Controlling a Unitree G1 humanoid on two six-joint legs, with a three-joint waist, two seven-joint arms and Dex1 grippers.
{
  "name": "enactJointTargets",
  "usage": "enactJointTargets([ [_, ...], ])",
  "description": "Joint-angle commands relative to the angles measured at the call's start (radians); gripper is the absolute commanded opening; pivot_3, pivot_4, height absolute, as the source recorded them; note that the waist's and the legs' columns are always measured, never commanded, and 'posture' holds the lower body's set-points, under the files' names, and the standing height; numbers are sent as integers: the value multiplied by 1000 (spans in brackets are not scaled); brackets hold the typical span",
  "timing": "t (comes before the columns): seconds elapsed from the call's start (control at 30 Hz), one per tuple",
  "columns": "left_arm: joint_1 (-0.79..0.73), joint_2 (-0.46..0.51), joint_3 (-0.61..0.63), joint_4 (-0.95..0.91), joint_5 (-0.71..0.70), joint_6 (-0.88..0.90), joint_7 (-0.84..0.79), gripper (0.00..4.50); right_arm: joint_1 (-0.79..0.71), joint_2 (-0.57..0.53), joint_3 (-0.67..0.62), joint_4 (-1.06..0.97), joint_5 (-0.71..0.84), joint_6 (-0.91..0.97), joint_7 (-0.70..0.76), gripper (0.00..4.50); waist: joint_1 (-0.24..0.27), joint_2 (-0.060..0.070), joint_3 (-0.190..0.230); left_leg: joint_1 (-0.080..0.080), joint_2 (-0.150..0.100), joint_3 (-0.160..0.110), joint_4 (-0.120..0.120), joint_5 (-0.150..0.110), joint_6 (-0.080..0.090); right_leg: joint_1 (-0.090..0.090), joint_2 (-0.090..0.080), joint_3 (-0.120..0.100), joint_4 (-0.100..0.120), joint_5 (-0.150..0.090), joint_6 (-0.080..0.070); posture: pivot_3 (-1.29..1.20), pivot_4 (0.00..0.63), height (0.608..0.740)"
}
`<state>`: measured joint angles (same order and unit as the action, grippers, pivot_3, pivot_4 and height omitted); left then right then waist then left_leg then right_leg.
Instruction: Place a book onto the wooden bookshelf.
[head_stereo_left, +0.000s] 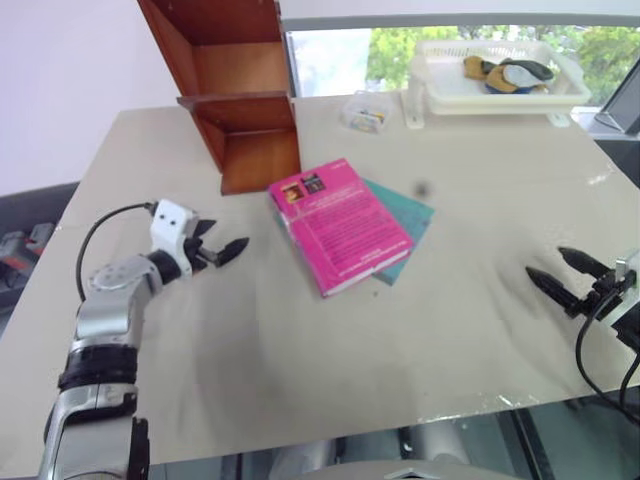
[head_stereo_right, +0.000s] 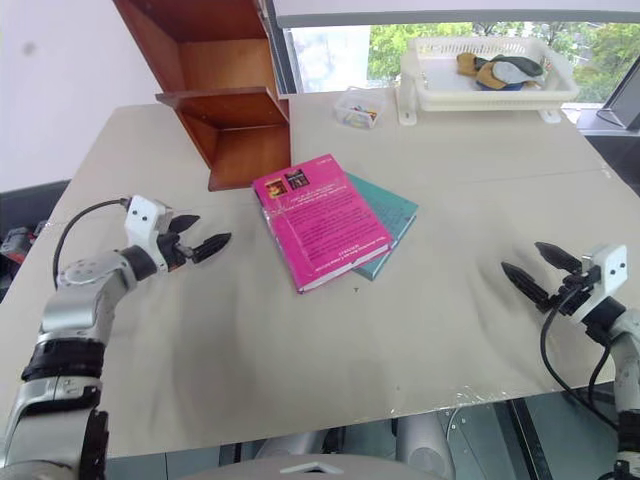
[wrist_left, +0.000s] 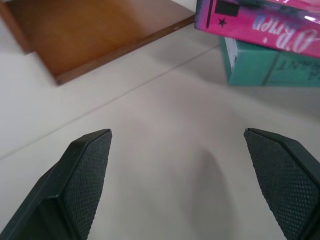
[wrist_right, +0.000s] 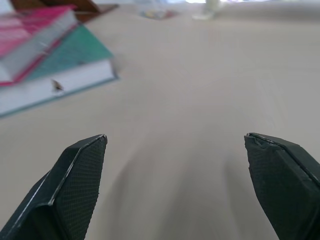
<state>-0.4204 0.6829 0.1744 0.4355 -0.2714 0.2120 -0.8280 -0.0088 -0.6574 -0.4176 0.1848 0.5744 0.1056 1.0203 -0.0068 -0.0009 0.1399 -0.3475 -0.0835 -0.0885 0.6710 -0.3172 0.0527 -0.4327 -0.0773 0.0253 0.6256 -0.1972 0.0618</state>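
Left eye view: book between spread left gripper, spread right gripper.

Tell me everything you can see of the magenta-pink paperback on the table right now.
The bright magenta-pink paperback book lies flat, closed, cover up, with small dark pictures at its far end, printed text below and white page edges. It rests askew on a teal-green book on the beige table, just in front of the reddish-brown wooden bookshelf, apart from it. Neither gripper touches it.
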Motion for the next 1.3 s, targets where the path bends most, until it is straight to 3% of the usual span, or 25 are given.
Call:
enactJointTargets([
  [0.03, -102, 3, -11, 128, 23, -72, -35, 4455, 51, -47, -40, -173, 90, 92, 39, 4500, 1, 0, 0, -1, 0, -1, 0, 0, 0, 0, 0, -1, 0, 0, 0, 0, 150, 740],
  [0.17, -226, -15, -12, 308, 15, -115, -96, 4455, 127, -117, -80, -317, 152, 192, 65, 4500, 2, -2, 1, -1, 0, -1, 1, 0, 0, 0, 0, -1, 0, 0, 0, 0, 150, 740],
  [0.37, -417, -75, 27, 600, -38, -121, -273, 4455, 206, -208, -186, -580, 412, 441, 48, 4500, 2, -5, 3, -2, 0, -2, 2, 0, 0, 0, 0, -3, 0, 0, 0, 0, 150, 740],
  [0.57, -529, -112, -5, 766, 22, -106, -369, 4455, 186, -217, -226, -655, 473, 490, -4, 4500, 2, -12, 6, -3, -1, -3, 3, 0, 0, 0, 0, -4, 0, 0, 0, 0, 150, 740],
  [0.83, -566, -177, -25, 841, 85, -125, -400, 4455, 250, -221, -262, -669, 438, 495, 10, 4500, 20, -13, 6, -15, -1, -7, 14, 0, 1, -6, 3, -9, 2, 0, 1, 0, 150, 740],
  [1.1, -562, -231, -18, 837, 100, -139, -441, 4455, 279, -225, -294, -667, 425, 495, 26, 4500, 24, -13, 6, -15, -2, -9, 14, 0, 1, -5, 3, -9, 2, 1, 1, 0, 150, 740],
  [1.3, -561, -201, -15, 829, 109, -150, -457, 4455, 282, -227, -302, -657, 410, 495, 40, 4500, 23, -13, 6, -15, -2, -9, 14, 0, 1, -5, 3, -9, 2, 1, 1, 0, 150, 740],
])
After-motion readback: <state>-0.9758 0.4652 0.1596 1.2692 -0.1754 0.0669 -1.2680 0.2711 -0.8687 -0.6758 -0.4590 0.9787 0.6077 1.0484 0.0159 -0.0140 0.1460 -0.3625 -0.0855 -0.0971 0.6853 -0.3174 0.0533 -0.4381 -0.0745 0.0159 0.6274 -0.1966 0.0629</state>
